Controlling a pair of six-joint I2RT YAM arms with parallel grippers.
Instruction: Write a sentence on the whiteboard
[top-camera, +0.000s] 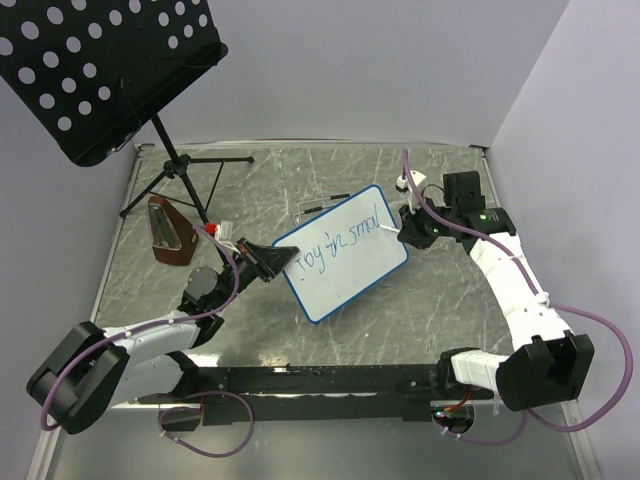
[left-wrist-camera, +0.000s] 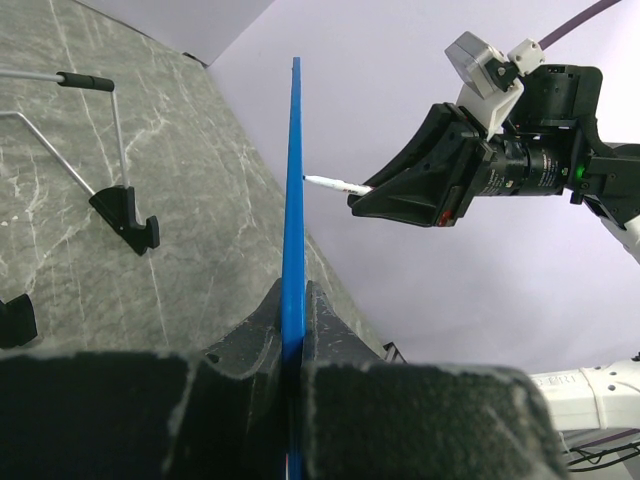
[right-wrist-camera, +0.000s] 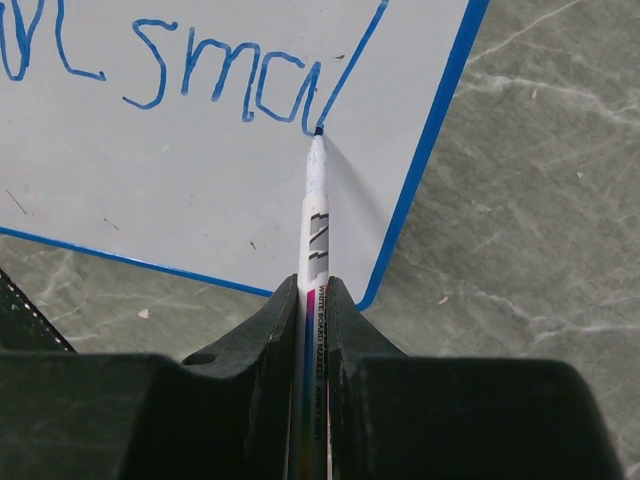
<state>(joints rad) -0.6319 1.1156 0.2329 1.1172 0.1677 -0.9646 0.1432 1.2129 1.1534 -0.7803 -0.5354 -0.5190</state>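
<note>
The whiteboard (top-camera: 345, 255), white with a blue frame, is held tilted above the table by my left gripper (top-camera: 268, 260), which is shut on its left edge; it shows edge-on in the left wrist view (left-wrist-camera: 294, 200). The sentence (top-camera: 340, 235) in blue marker reads about "Toy in smal" on one line; its end shows in the right wrist view (right-wrist-camera: 230, 85). My right gripper (top-camera: 408, 232) is shut on a white whiteboard marker (right-wrist-camera: 316, 230). The marker's tip touches the board at the foot of a long stroke after "sma". The marker also shows in the left wrist view (left-wrist-camera: 335, 184).
A black perforated music stand (top-camera: 95, 70) on a tripod stands at the back left. A brown wedge-shaped object (top-camera: 168, 232) sits left of the board. A metal wire frame with black ends shows in the left wrist view. Walls close the back and right sides.
</note>
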